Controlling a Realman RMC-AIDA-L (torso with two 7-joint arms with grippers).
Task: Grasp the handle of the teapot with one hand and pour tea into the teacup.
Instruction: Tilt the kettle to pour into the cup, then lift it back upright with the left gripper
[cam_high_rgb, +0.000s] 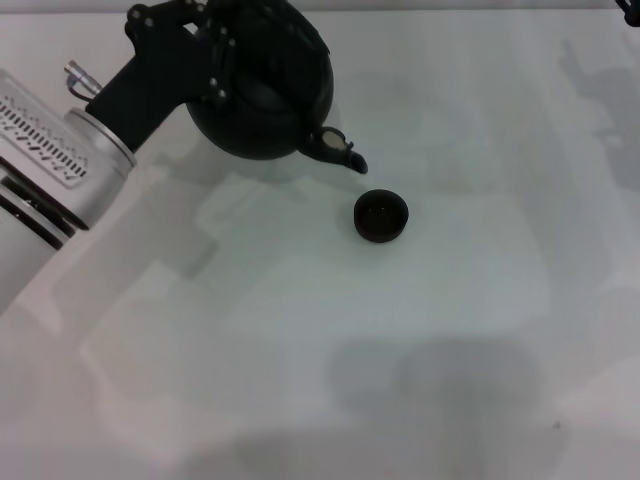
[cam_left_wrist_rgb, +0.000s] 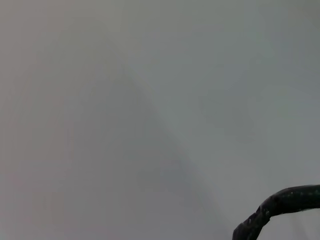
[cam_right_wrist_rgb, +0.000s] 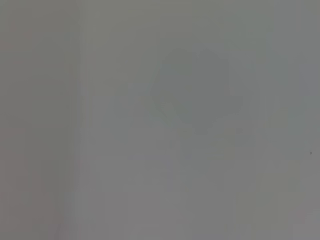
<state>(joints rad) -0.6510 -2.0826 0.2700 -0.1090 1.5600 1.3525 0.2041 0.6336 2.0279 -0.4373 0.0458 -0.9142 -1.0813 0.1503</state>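
The round black teapot (cam_high_rgb: 270, 105) hangs tilted above the white table at the back left. Its short spout (cam_high_rgb: 342, 152) points down toward the teacup (cam_high_rgb: 381, 216), ending a little up and left of the cup's rim. My left gripper (cam_high_rgb: 212, 45) sits on top of the pot, shut on the handle, which it mostly hides in the head view. A curved piece of the rough black handle (cam_left_wrist_rgb: 280, 204) shows in the left wrist view. The small dark teacup stands upright on the table. Only a dark bit of my right arm (cam_high_rgb: 631, 8) shows at the top right corner.
The white table (cam_high_rgb: 320, 360) stretches out in front of and to the right of the teacup, with soft shadows on it. The silver forearm (cam_high_rgb: 50, 170) of my left arm crosses the left side. The right wrist view shows only plain table.
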